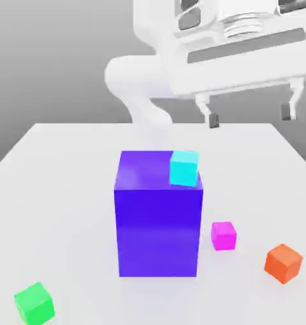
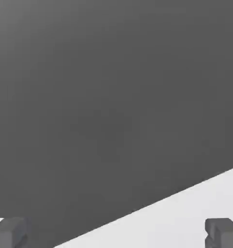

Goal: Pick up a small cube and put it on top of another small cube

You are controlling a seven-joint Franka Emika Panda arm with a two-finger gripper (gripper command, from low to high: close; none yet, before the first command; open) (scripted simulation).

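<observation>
A small magenta cube (image 1: 224, 235) rests on the white table (image 1: 60, 190), just to the exterior view's right of the big blue-purple block (image 1: 159, 222). On the block's top, at its right edge, sits a cyan cube (image 1: 184, 168). My gripper (image 1: 249, 115) hangs open high above the table's far side, well above and beyond the magenta cube, with nothing between its fingers. In the hand view the two dark fingertips (image 2: 223, 232) stand wide apart over grey background and a strip of the table (image 2: 186, 218).
An orange cube (image 1: 284, 263) lies near the front at the exterior view's right. A green cube (image 1: 35, 303) lies at the front left. The big block stands tall in the middle of the table.
</observation>
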